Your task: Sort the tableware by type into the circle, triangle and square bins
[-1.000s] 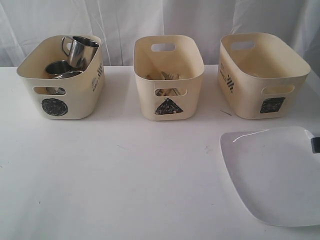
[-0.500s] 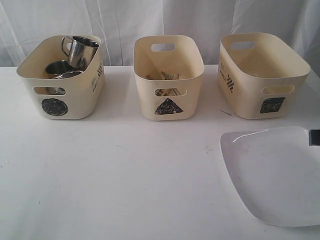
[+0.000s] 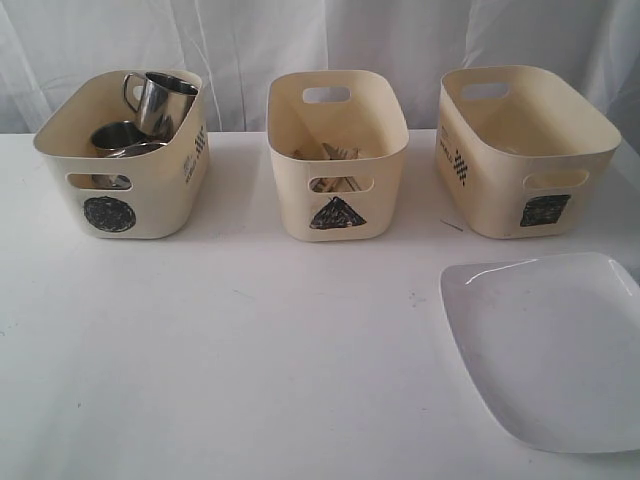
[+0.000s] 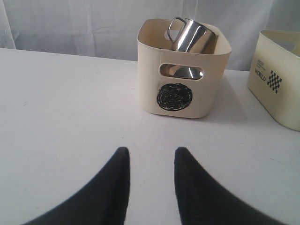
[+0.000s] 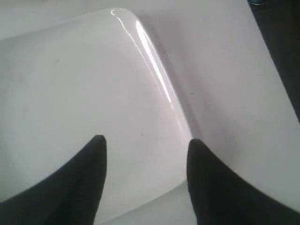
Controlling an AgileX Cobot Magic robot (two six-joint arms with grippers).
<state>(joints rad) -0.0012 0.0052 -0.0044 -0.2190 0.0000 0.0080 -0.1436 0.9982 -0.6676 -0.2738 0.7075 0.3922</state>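
**Plate lies outside the bins**

The large white plate [image 3: 550, 345] lies flat on the counter [image 3: 250, 350], in front and to the right of the triangle bin [image 3: 338, 160]. Over its rim the right fingers [image 5: 91, 173] are partly open, empty. The left fingers [image 4: 115, 183] are parted, gripping nothing.

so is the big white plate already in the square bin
No, the white plate lies on the table in front of the square bin.

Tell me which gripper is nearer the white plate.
Right. The right gripper hangs open over the rim of the plate. The left gripper is open over bare table, facing the circle bin, with no plate in its view.
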